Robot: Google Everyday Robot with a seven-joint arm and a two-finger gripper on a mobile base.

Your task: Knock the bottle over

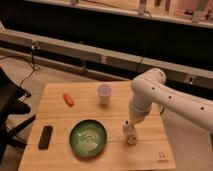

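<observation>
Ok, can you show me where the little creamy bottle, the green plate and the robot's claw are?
small whitish-cream plastic bottle (131, 136), camera view, on its lower body.
round green plate (88, 138), camera view, on its centre.
robot's gripper (128, 126), camera view, at the fingertips right over the bottle's top.

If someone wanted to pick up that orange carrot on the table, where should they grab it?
Across its middle, from above. The carrot lies flat on the table with bare wood all round it. The gripper is far off, down at the bottle.
</observation>
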